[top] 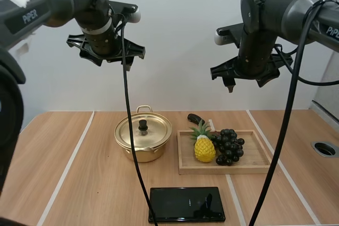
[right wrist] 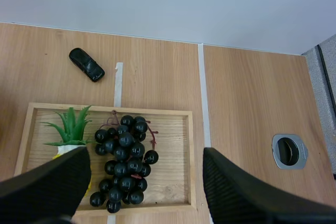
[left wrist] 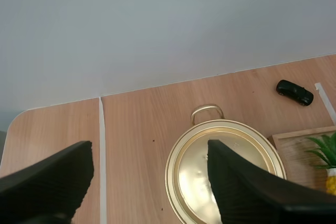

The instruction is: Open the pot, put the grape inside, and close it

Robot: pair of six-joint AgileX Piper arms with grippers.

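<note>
Two glossy black arms on show, left arm (top: 47, 3) and right arm (top: 280, 9), rounded barrel joints, white PiPER lettering (top: 29, 17) along each, a small white cap (top: 133, 17) at each wrist, and left gripper (left wrist: 148, 149) and right gripper (right wrist: 145, 153) both in matte black fingers (left wrist: 50, 182), finely ribbed inside.

right pincer (right wrist: 145, 156) spread above wooden tray (right wrist: 173, 150) | grapes (right wrist: 124, 161) beside pineapple (right wrist: 68, 129) in tray | black toy car (right wrist: 86, 64) beyond tray

Colours, quick rundown
Pot (top: 143, 142) is done in shiny gold w/ blk knob (top: 143, 125); grapes (top: 229, 145) near-blk, pineapple (top: 204, 150) yellow w/ green top.
</note>
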